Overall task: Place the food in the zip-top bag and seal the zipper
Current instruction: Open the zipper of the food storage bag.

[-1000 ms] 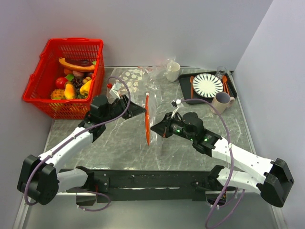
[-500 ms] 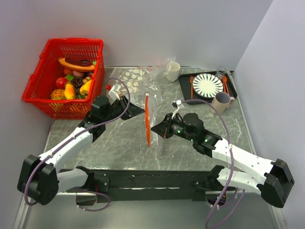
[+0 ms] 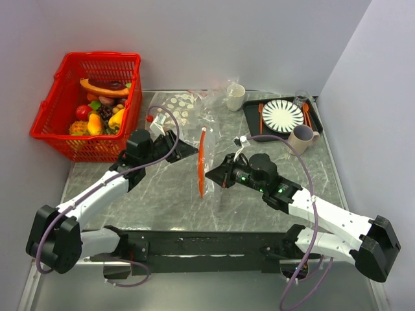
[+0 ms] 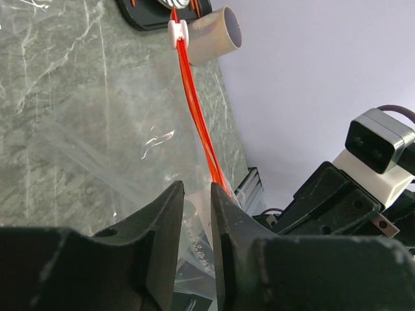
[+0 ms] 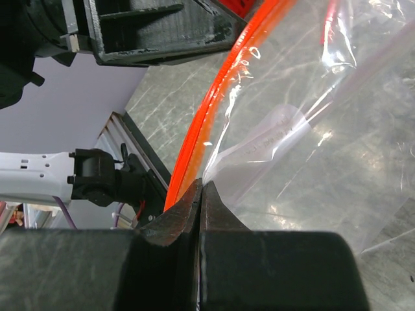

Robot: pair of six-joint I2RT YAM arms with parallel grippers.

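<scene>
Fingers of our right gripper (image 5: 199,188) pinch the clear plastic zip-top bag (image 5: 305,149) so its orange-red zipper (image 5: 214,103) faces our slightly spread left gripper (image 4: 196,189).

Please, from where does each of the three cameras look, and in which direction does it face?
Top external: above and behind the left arm and right arm, looking down at the table; their bases show at the bottom.
Left wrist: faces rightward along its own fingers, at the zipper and a mug.
Right wrist: faces leftward along its shut fingers, which pinch the zip-top bag.
Both wrist views share the orange zipper.
</scene>
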